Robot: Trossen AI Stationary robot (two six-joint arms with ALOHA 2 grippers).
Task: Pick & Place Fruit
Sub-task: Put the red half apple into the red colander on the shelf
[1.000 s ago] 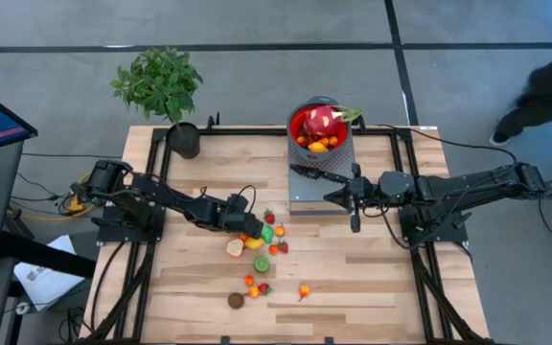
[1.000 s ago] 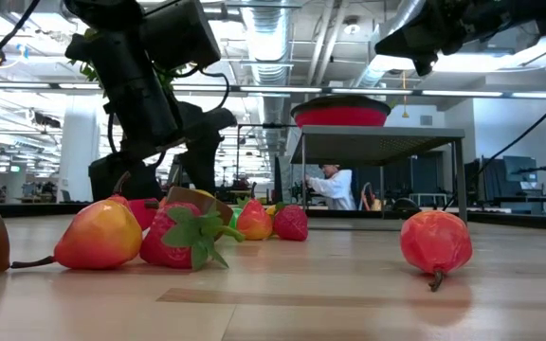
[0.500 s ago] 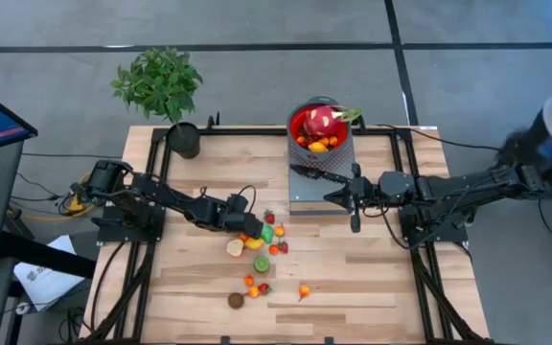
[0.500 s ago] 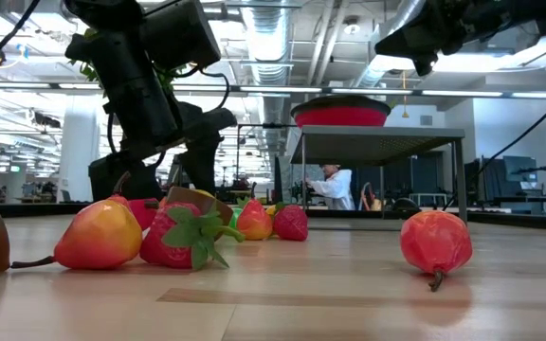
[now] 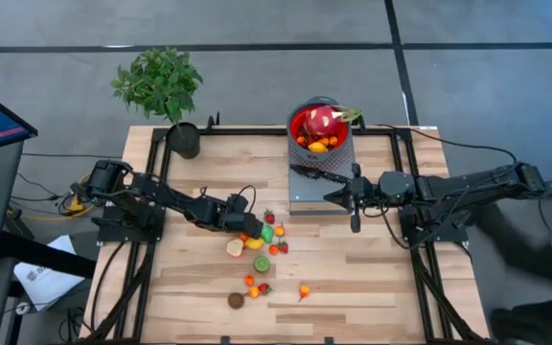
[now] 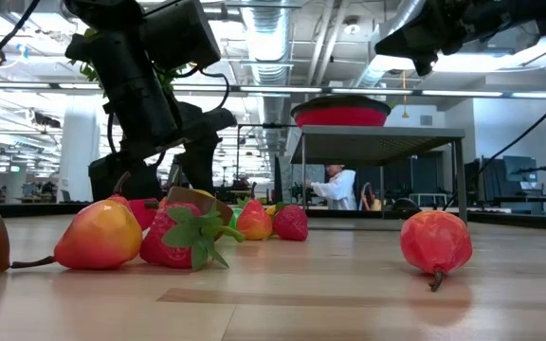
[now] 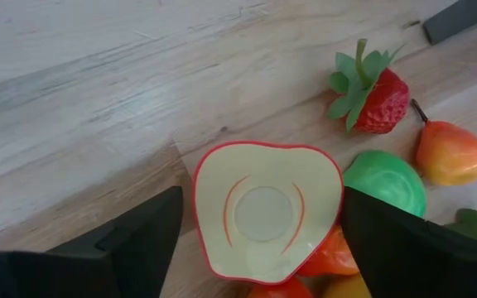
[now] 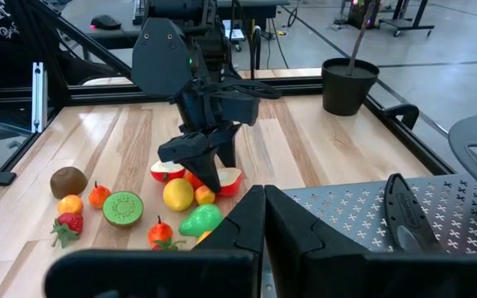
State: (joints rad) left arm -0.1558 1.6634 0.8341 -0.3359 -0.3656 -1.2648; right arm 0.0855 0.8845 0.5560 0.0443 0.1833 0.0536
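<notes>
Left gripper [image 5: 250, 228] straddling a cut apple half [image 7: 266, 211] at the frame's centre-left.

The half is glossy plastic, heart-shaped, cream face with a red rim, lying between the spread fingers [image 7: 135, 240], not yet clenched. Just beside it on the pale wood-plank counter [image 5: 353, 278] lie a strawberry [image 7: 374, 91] with leafy top, a smooth green fruit [image 7: 387, 180] and an orange pear [image 7: 451, 153]. More fruit fills the red bowl [image 5: 320, 127] at upper centre on a perforated metal stand [image 8: 346, 211]. The right gripper [image 5: 355, 209] hangs clenched, empty, right of centre.
</notes>
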